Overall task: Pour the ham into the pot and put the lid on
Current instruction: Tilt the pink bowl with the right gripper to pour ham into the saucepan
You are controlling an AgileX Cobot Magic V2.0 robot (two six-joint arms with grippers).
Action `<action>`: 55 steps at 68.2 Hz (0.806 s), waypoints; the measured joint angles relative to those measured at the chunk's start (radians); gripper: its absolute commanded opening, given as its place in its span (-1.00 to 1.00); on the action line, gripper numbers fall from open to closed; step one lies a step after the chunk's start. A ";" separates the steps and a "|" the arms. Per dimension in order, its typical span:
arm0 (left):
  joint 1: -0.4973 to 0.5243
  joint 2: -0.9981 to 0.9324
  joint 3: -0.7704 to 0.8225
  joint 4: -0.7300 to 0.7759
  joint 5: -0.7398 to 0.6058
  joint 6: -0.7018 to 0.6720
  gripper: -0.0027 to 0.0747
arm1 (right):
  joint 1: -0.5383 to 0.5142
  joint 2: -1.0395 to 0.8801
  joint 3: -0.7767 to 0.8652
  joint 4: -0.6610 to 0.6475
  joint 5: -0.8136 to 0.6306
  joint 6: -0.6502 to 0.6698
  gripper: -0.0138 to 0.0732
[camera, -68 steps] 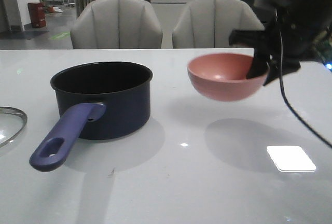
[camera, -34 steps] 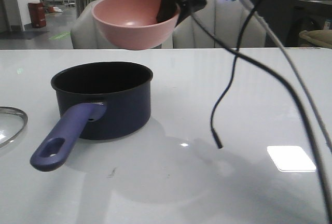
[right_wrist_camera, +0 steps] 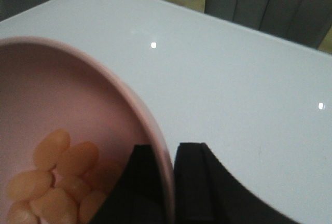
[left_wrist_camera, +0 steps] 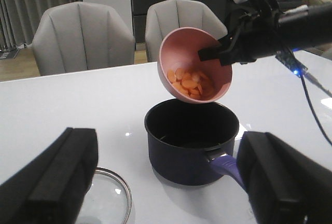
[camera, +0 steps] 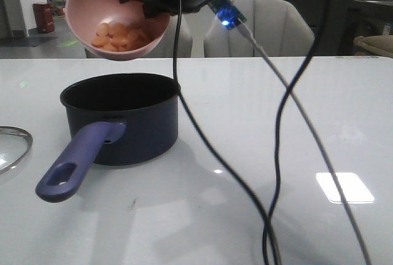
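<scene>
Right claw (camera: 149, 4) is clamped on the rim of the pink bowl (camera: 107, 4), one finger inside and one outside, holding it tilted above the pot (camera: 123, 118). Ham (camera: 116, 37) lies heaped in the bowl's lower side; none is visible in the pot. The pot stands upright on the white counter (camera: 276, 130), handle toward the camera. The lid (camera: 12, 148) rests flat on the counter, near the pot on its left. Left claw (left_wrist_camera: 166, 182) hangs released, fingers wide apart, holding nothing.
</scene>
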 measured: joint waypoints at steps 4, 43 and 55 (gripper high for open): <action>0.000 0.000 0.000 0.000 0.000 0.000 0.57 | 0.009 -0.001 0.060 -0.016 -0.136 -0.015 -0.37; 0.000 0.000 0.000 0.000 0.000 0.000 0.57 | 0.020 0.105 0.245 -0.096 -0.899 -0.686 -0.37; 0.000 0.000 0.000 0.000 0.000 0.000 0.58 | 0.033 0.128 0.245 -0.123 -0.916 -0.866 -0.37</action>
